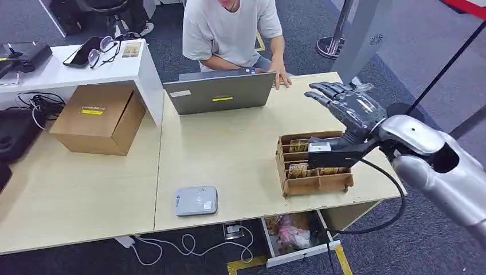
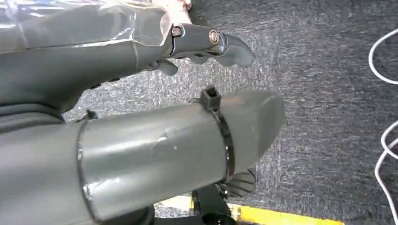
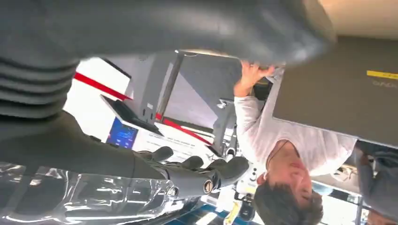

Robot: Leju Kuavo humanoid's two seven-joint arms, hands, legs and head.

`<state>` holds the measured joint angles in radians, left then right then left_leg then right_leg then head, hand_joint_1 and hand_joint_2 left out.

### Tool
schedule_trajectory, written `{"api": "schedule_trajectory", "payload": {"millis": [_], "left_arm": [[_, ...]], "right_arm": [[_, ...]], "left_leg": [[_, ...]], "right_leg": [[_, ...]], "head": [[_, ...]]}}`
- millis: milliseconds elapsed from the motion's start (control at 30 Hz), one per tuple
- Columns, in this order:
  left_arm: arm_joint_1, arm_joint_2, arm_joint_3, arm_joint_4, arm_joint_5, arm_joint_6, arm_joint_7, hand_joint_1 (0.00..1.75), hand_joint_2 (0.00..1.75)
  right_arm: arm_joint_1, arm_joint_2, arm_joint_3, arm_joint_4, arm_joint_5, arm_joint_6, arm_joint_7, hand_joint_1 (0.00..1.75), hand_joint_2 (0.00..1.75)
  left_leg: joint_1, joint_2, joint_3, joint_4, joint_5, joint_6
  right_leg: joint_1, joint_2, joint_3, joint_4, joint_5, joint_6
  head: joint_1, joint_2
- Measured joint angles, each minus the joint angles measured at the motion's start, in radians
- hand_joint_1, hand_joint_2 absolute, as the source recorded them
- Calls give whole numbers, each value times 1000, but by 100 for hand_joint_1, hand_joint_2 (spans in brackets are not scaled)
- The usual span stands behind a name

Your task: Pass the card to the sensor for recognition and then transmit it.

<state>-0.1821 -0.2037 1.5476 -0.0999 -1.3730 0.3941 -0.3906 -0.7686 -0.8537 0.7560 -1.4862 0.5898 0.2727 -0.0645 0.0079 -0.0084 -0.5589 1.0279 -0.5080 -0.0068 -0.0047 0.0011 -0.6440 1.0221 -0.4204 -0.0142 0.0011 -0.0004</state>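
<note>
Cards [image 1: 298, 170] sit upright in the slots of a brown cardboard rack [image 1: 314, 184] at the right end of the worktop [image 1: 240, 149]; none has been drawn yet. Right hand [image 1: 344, 106] hovers above the rack's far side, fingers spread wide, holding nothing. Left hand [image 2: 206, 44] hangs low over grey carpet, fingers loosely apart, empty. Sensor [image 1: 196, 200] (the flat grey pad, by my reading) lies near the worktop's front edge, well apart from the rack. A person [image 1: 232, 28] sits behind a laptop [image 1: 220, 91] opposite.

Step in hand: reaching for a card. Next move calls for lowering the right hand onto one card edge and pinching it without dragging the neighbours.
</note>
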Motion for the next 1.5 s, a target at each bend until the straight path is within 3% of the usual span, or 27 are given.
{"api": "schedule_trajectory", "payload": {"millis": [733, 1500], "left_arm": [[22, 2, 0, 0, 66, -3, -11, 0, 0], [23, 8, 0, 0, 87, -8, 0, 0, 0]], "right_arm": [[-163, 26, 214, 63, -32, 36, -43, 0, 175], [-181, 39, 381, 181, -113, -4, 56, 0, 175]], "left_leg": [[0, 0, -1, 0, 0, 0], [0, 0, 0, 0, 0, 0]], "right_leg": [[0, 0, 0, 0, 0, 0], [0, 0, 0, 0, 0, 0]], "head": [[0, 0], [0, 0]]}}
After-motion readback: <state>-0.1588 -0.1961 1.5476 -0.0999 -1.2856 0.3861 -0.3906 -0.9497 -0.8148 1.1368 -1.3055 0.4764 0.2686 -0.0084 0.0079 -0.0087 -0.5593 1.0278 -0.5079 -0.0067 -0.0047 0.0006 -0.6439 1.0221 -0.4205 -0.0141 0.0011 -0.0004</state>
